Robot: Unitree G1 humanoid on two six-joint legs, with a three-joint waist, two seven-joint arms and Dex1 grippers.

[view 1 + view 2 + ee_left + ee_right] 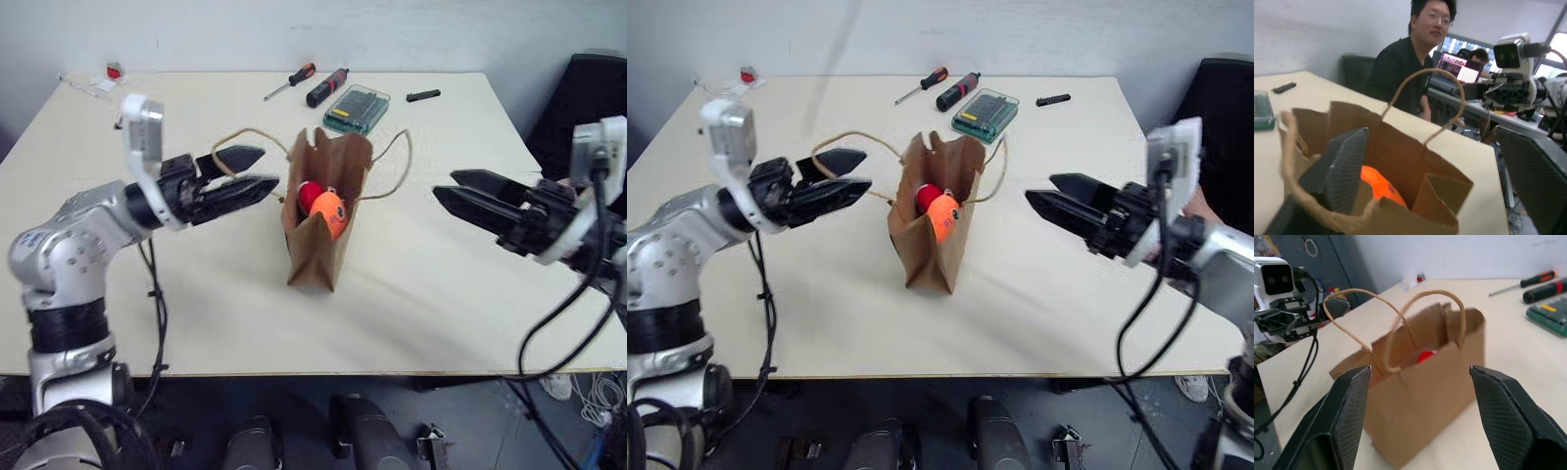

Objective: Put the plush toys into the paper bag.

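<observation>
Two claws are seen, one on each side of the paper bag (326,230), and nothing is held by either. The left claw (247,171) is spread wide, its two fingers parted just beside the bag's near handle. The right claw (462,193) is also parted and is kept well apart from the bag. One bag is stood upright on the worktop (441,284), with two cord handles. Two plush toys are lodged in its open top: one red toy (310,196) and one orange toy (330,211), touching. Behind it, one green box (357,109) and two screwdrivers (291,81) are laid.
</observation>
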